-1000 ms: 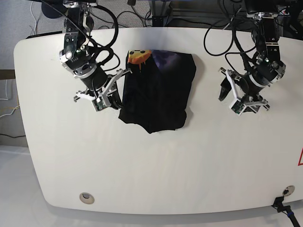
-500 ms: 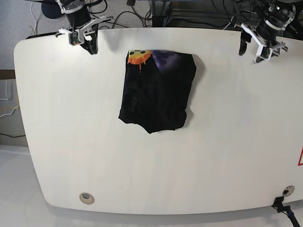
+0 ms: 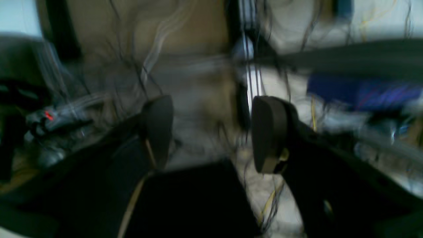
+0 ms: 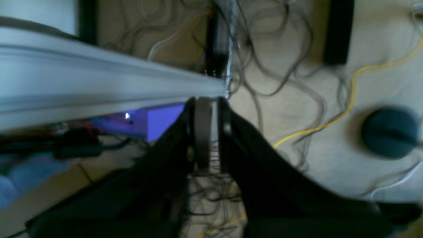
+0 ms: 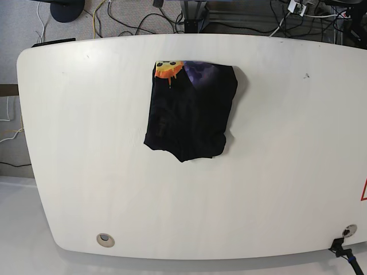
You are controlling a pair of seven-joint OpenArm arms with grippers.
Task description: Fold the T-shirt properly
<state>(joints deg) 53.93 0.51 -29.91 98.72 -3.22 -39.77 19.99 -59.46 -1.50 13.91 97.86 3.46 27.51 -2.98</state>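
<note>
The white desk [image 5: 275,172] fills the base view, its far corners rounded and its near edge curving just above the bottom of the frame. The T-shirt [image 5: 192,114] lies folded into a rough rectangle near the far edge, about midway between left and right; its near edge is uneven, sagging to a blunt point. An orange-yellow print [image 5: 168,68] shows at the shirt's far left corner with a dim purple patch [image 5: 202,71] beside it, and any small text there is too fine to read. Neither arm shows in the base view; only cables [image 5: 143,20] trail on the floor beyond the far edge. In the right wrist view the right claw [image 4: 207,132] points off the desk toward a beige floor strewn with wires, its dark fingers [image 4: 202,129] pressed nearly together with nothing between them; a pale, motion-smeared band, likely the desk edge [image 4: 99,92], crosses the left half. The left wrist view is heavily blurred: the left claw [image 3: 211,132] stands apart, its two dark pads [image 3: 269,132] well separated with nothing between them, and behind them only smeared cables and dark shapes that cannot be made out. The shirt appears in neither wrist view.
</note>
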